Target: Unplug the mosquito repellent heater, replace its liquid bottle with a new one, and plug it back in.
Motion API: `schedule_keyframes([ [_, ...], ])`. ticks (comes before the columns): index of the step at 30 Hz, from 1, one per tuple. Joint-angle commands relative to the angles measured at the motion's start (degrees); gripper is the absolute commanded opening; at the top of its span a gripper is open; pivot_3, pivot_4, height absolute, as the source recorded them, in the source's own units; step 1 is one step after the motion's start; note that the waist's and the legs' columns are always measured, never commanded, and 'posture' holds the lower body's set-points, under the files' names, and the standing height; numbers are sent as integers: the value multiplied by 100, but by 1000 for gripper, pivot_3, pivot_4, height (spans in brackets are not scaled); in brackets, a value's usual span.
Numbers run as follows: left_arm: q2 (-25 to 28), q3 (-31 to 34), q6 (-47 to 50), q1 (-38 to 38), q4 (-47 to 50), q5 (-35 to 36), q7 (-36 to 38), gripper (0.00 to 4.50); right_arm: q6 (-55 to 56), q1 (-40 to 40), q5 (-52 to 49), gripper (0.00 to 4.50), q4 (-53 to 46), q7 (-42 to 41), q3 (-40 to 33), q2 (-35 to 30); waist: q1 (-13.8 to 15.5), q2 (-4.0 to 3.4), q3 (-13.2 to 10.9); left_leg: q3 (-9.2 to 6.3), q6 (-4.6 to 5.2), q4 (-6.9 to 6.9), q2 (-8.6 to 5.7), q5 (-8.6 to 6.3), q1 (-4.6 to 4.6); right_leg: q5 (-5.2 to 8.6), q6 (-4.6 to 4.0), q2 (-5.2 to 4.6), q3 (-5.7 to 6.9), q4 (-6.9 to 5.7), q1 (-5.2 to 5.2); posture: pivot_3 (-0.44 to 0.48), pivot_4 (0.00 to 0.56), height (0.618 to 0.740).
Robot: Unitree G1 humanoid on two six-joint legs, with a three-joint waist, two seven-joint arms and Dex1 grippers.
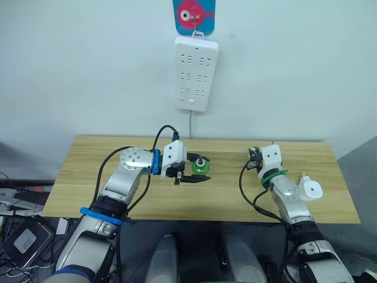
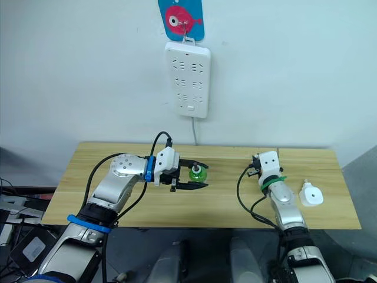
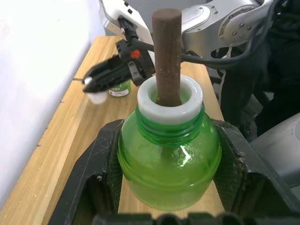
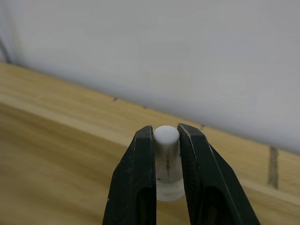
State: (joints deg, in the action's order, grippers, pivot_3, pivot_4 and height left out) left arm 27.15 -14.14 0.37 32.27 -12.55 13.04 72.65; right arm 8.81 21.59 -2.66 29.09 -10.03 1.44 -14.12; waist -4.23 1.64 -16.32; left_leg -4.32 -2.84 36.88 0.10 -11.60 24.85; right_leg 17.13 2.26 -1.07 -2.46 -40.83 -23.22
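Two grippers busy: left gripper (image 3: 168,187) clamps a green bottle (image 3: 168,164), right gripper (image 4: 166,154) pinches a white cap (image 4: 167,140); heater (image 1: 310,189) sits at 3 o'clock.

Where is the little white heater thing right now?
The mosquito repellent heater lies on the wooden table near its right end, just right of the right arm and unplugged from the power strip.

Left arm bends inward, its two-finger black left gripper (image 1: 197,175) clamped around a round green translucent liquid bottle (image 3: 169,161). Right of that bottle, the right arm's black right gripper (image 4: 167,136) pinches a small white plastic cap (image 4: 167,161), fingers nearly parallel.
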Motion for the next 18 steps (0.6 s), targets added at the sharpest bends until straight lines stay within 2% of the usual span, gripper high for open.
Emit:
schedule_keyframes([
  [1, 47, 133, 56, -8, 312, 115, -13, 2271, 331, 9, 86, 376, 269, 49, -85, 103, 2, -4, -12, -1, 0, -2, 0, 0, 0, 0, 0, 0, 0, 0, 0, 11, 338, 740],
  [12, 30, 106, 215, 26, 400, 148, 0, 2271, 527, 179, 89, 376, 872, 28, -261, 296, 5, -21, -84, 3, 0, -1, 0, 0, -1, 1, -1, 0, -6, 2, 0, 4, 344, 740],
  [13, 15, 100, 215, 40, 388, 144, -3, 2271, 548, 216, 85, 1096, 936, 30, -283, 296, 5, -20, -89, 3, 0, -1, 0, 0, -1, 1, -1, 0, -6, 2, 0, 4, 344, 740],
  [18, -40, 80, 196, 97, 316, 124, 19, 2271, 608, 304, 54, 2727, 944, -118, -316, 275, 6, -15, -109, 4, 0, -2, 0, 0, -1, 1, -1, 0, -6, 4, 0, -15, 340, 740],
])
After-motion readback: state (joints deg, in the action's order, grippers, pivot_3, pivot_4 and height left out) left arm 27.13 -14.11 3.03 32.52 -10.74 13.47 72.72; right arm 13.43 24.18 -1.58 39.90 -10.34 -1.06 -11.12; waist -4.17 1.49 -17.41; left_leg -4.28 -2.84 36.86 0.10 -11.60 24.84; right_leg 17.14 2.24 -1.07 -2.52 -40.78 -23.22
